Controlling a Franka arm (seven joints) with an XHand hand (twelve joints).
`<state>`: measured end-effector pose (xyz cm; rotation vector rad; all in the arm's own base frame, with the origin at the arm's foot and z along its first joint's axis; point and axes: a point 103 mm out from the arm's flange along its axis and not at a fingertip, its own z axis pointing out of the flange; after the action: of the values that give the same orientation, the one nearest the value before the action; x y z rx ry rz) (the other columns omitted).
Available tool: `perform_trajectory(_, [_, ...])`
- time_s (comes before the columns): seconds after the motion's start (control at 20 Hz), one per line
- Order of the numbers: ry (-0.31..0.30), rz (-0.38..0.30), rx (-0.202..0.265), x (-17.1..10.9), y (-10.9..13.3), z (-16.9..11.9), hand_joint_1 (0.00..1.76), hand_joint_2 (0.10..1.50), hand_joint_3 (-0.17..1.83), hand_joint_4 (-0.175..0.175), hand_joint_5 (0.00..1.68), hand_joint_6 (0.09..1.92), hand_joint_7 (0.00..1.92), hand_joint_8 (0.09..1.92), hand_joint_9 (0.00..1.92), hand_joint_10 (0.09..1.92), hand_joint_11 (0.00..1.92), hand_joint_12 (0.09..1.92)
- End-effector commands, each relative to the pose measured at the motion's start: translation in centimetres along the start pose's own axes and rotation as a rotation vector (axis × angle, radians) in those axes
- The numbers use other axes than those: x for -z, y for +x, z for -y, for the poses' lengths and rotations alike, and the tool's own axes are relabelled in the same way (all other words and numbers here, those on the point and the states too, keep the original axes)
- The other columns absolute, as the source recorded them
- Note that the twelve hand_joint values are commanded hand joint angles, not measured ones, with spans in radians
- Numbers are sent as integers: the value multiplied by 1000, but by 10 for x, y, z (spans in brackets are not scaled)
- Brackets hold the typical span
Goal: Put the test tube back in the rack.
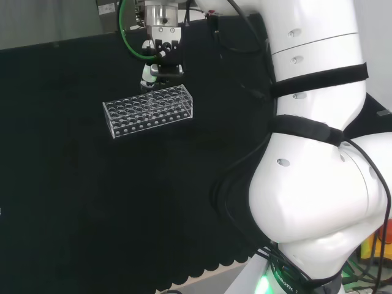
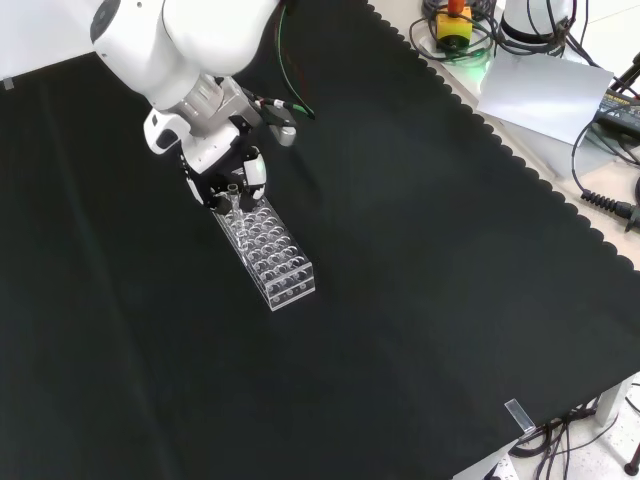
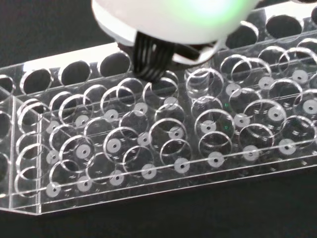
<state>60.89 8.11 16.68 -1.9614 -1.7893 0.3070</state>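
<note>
From the head view we see the arm's big white links at the right, and the arm reaching out to the far side of the worktop (image 1: 73, 202), where the hand (image 1: 162, 66) hangs pointing down over the far edge of 1 clear rack (image 1: 148, 111). The rack lies lengthwise across the black cloth, its rows of holes facing up. We cannot tell from here whether the fingers are spread or pressed together.

In the front view the hand (image 2: 232, 172) comes down from the top of the picture and sits over the upper part of the rack (image 2: 270, 250), which runs diagonally down toward the right. Its dark fingers (image 2: 222, 188) look curled in around something small and clear at a hole near the middle of the rack's length, most likely the test tube (image 2: 233, 193), though the glass is too faint for us to be sure.

In the wrist view a blurred white part of the hand (image 3: 173, 20) hovers close over the rack (image 3: 148, 163), whose many round holes we see through the clear plates. We cannot make out the test tube here.
</note>
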Motion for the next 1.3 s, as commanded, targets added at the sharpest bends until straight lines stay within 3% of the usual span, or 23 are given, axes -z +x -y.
perform_trajectory(0.05, [9, 0, 17, -6, 8, -1, 1221, 648, 658, -175, 1306, 597, 1663, 631, 1576, 629, 1038, 1104])
perform_trajectory(0.25, [44, -47, 19, -7, 10, -2, 1219, 649, 659, -175, 1303, 603, 1654, 630, 1569, 633, 1019, 1120])
perform_trajectory(0.35, [66, -73, 24, -5, 9, -3, 1276, 642, 696, -175, 1250, 694, 1409, 701, 1488, 684, 885, 1222])
perform_trajectory(0.5, [87, -86, 29, -2, 6, -2, 1287, 775, 511, -175, 1144, 803, 1210, 801, 1344, 736, 719, 1336])
perform_trajectory(0.65, [108, -101, 33, 2, 4, -1, 1211, 898, 320, -170, 1091, 851, 1194, 814, 1256, 761, 639, 1391])
perform_trajectory(0.8, [118, -118, 41, 5, 1, 3, 1167, 675, 656, -172, 937, 794, 1086, 835, 1154, 769, 563, 1423])
perform_trajectory(0.9, [114, -129, 44, 9, -1, 7, 1163, 587, 804, -148, 838, 818, 987, 858, 1075, 768, 510, 1445])
perform_trajectory(1.3, [76, -150, 53, 40, -6, 24, 1144, 543, 863, -104, 694, 833, 858, 870, 965, 760, 441, 1463])
